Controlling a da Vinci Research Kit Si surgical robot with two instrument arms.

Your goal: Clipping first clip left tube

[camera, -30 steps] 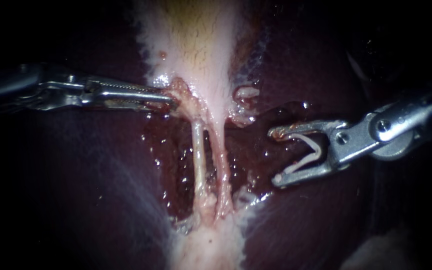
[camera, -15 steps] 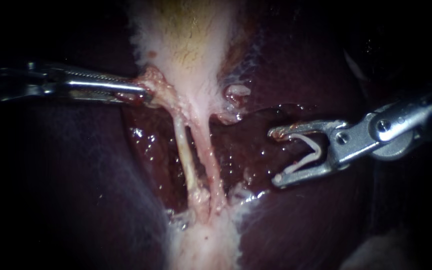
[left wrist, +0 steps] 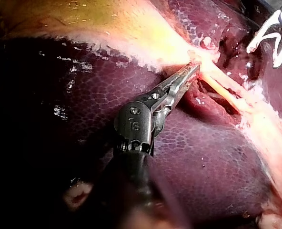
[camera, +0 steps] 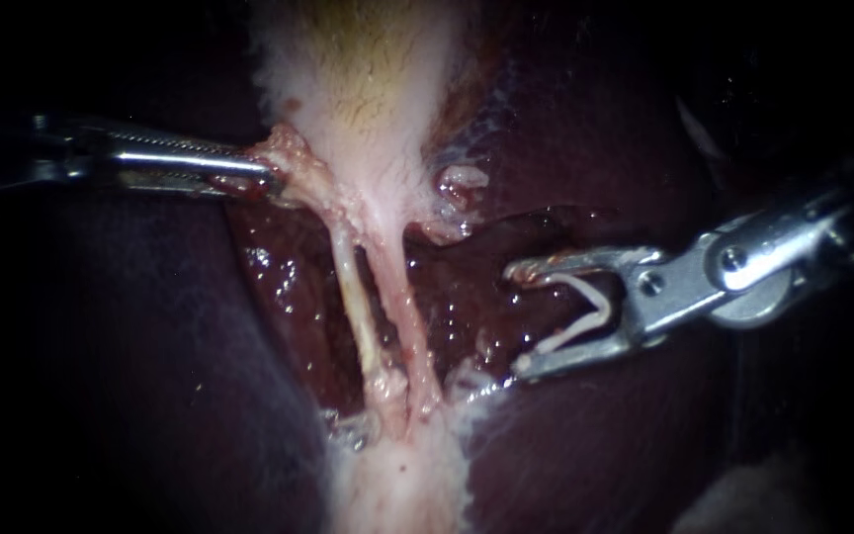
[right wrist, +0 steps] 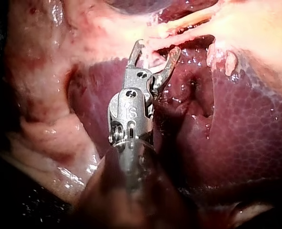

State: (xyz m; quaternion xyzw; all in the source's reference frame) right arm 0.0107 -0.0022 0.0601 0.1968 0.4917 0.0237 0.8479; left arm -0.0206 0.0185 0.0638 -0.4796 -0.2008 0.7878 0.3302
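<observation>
Right instrument, endoscope: my right instrument point(camera: 519, 316) comes in from the right. Its jaws stand wide and carry an open white clip point(camera: 580, 314), one leg along each jaw. The tips sit right of both tubes, apart from them.
Left instrument, endoscope: my left instrument point(camera: 264, 170) has its jaws clamped on a lump of tissue point(camera: 294, 158) at the lower left edge of the gallbladder point(camera: 378, 89).
Left tube, endoscope: the left tube point(camera: 356, 307) runs down from that lump, bare, just beside the right tube point(camera: 405, 307).
Liver, endoscope: the dark liver point(camera: 150, 346) lies on both sides, with a wet raw bed behind the tubes.
Left wrist: the toothed jaws point(left wrist: 194, 69) are closed on the same tissue where the gallbladder narrows. Both tubes stretch away beyond the tips, and the clip shows past them.
Right wrist: the jaws point(right wrist: 157, 47) are spread with the clip seated inside. A pale tube point(right wrist: 188, 20) lies just ahead of the tips, and I can't tell which tube it is. The liver lies beside and under the shaft.
</observation>
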